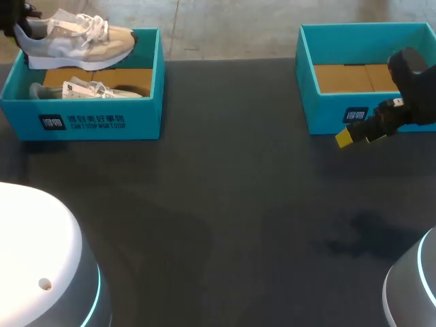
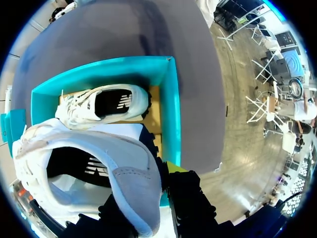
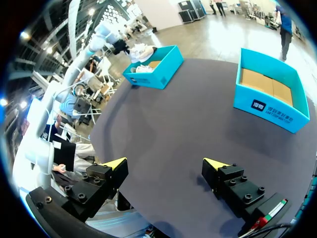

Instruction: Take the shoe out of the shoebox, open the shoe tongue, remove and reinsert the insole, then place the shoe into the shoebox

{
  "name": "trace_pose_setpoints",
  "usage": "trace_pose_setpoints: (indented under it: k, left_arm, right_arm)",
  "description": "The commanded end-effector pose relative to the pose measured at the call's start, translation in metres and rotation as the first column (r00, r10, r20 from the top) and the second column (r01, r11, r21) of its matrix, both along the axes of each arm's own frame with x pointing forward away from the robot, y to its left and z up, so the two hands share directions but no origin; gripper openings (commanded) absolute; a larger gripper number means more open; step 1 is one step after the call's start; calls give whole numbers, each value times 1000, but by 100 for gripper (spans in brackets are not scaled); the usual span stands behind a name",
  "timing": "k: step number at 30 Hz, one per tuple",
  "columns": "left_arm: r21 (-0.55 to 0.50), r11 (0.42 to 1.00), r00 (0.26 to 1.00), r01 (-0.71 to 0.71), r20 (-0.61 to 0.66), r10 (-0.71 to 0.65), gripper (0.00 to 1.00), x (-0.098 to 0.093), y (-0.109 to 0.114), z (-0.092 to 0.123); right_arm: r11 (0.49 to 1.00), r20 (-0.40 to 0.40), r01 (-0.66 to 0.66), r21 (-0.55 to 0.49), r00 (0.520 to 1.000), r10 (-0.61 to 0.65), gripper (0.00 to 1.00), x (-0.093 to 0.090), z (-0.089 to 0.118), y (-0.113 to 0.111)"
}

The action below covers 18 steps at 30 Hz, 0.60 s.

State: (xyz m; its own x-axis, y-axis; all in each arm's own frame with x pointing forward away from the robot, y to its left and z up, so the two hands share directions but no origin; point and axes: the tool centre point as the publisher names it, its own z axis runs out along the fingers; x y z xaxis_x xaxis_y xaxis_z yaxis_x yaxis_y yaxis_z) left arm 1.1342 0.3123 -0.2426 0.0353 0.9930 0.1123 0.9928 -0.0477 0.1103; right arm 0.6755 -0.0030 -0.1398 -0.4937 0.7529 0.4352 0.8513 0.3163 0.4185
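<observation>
Over the left shoebox [image 1: 88, 121], at the surface's [image 1: 225, 204] far corner: left claw [image 2: 163, 188] clenched on the heel of the shoe [image 1: 75, 41], held above the rim. Inside lies a second shoe [image 1: 88, 88]. Right claw [image 3: 163, 166] released, empty, hovering beside the right shoebox [image 1: 327, 112].

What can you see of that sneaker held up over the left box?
The shoe is a white and beige lace-up sneaker with white laces, a thick white sole, a grey suede-like heel and a dark insole. It hangs roughly level above the left shoebox, toe toward the middle of the table, apart from the second shoe lying inside. Only the left gripper touches it, clamped on the heel.
</observation>
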Motion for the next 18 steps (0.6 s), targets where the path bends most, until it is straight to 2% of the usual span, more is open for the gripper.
trace_pose_setpoints:
  k: [1,11,18]
  left_arm:
    - [-10,1000,1000,9,-10,-9,0,-1,2,-4]
    - [-1,1000,999,17,-40,-17,0,-8,4,-19]
    - [-3,1000,999,13,-49,-13,0,-10,8,-22]
  right_arm:
    - [1000,-4,-2,-2,1000,2,100,2,0,1]
    - [1000,-4,-2,-2,1000,2,100,2,0,1]
    - [1000,-4,-2,-2,1000,2,100,2,0,1]
